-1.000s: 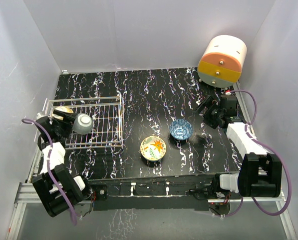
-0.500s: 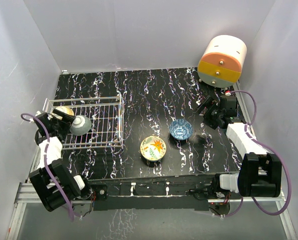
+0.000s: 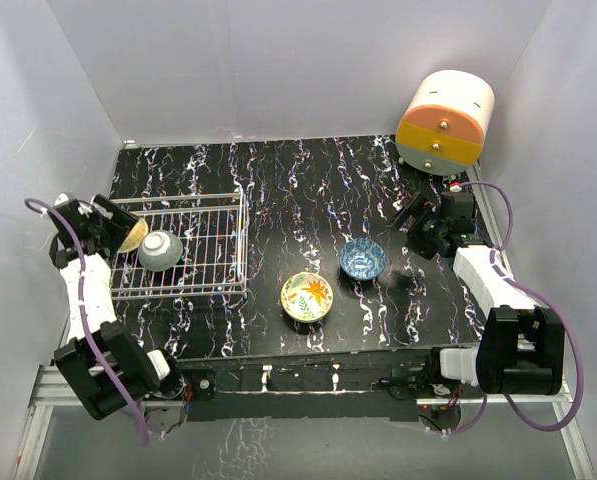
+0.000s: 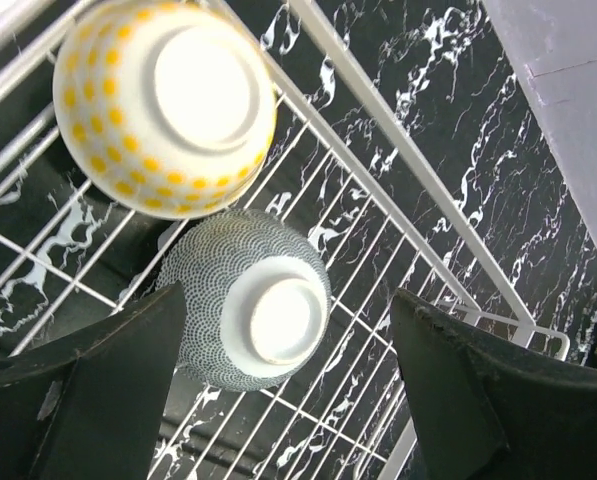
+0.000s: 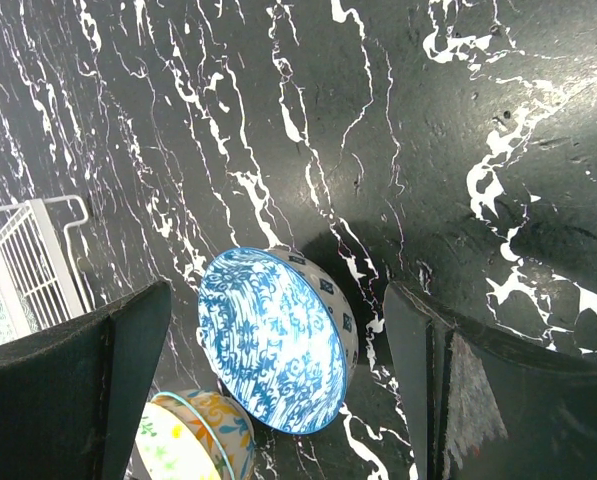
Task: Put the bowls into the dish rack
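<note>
1. At the left side of the black marbled table (image 3: pixel 308 190) stands the white wire dish rack (image 3: pixel 214 262), with two of the four bowls inside it.
2. The grey-white scale-patterned bowl (image 4: pixel 248 310) lies upside down on the rack's grid floor in the left half, foot ring up.
3. The cream bowl with yellow dots (image 4: pixel 163 105) sits at the rack's left end, just beside the grey-white one. It is tipped so that its foot ring faces the left wrist camera. Whether the two touch cannot be told.
4. The left gripper (image 3: pixel 110 220) hangs at the rack's left end by the tipped bowl. Its dark fingers (image 4: pixel 98 400) are spread wide with nothing between them, and both racked bowls are visible through the gap.
5. The blue-white bowl (image 5: pixel 273 340) stands upright on the table, well to the right of the rack.
6. The cream bowl with orange-green flowers (image 3: pixel 307 296) stands upright too. It is right of the rack's near right corner, closer to the rack than the blue-white one and just beside it.
7. The right gripper (image 3: pixel 418 222) is farther right of the rack than the blue-white bowl. Its jaws are wide apart and empty, aimed at that bowl.
8. The orange-and-cream round drawer unit (image 3: pixel 445 120) sits in the far right corner, well apart from the rack.
</note>
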You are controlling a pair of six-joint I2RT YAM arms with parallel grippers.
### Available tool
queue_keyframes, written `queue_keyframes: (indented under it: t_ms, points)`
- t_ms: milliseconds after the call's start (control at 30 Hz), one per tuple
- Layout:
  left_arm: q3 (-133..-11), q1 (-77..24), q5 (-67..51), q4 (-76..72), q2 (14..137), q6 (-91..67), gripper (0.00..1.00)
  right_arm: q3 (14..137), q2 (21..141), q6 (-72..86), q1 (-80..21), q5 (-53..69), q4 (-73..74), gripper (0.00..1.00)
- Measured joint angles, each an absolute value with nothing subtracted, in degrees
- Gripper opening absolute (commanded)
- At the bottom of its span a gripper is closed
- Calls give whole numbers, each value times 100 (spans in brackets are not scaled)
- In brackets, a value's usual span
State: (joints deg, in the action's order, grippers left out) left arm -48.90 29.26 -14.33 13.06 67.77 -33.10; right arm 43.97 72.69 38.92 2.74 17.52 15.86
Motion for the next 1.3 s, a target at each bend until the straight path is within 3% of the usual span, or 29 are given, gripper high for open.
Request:
queue_keyframes:
  t_ms: [133,400,733,1300]
  points:
    - [-5614,2617,-1096,1802,6949,-2875,81,4397,7266,3894,274,1848,1603,91]
    - [-6340,792,314,2456,7780,-2084,81,4322,7210,3900,274,2099,1588,91]
    - [-6337,489,1651,2622,7935,-1516,81,4093,7288,3887,274,2314,1431,91]
    - [-6222,84,2733,2324,8484,-1153,82,4053,7443,3741,274,2342,1341,91]
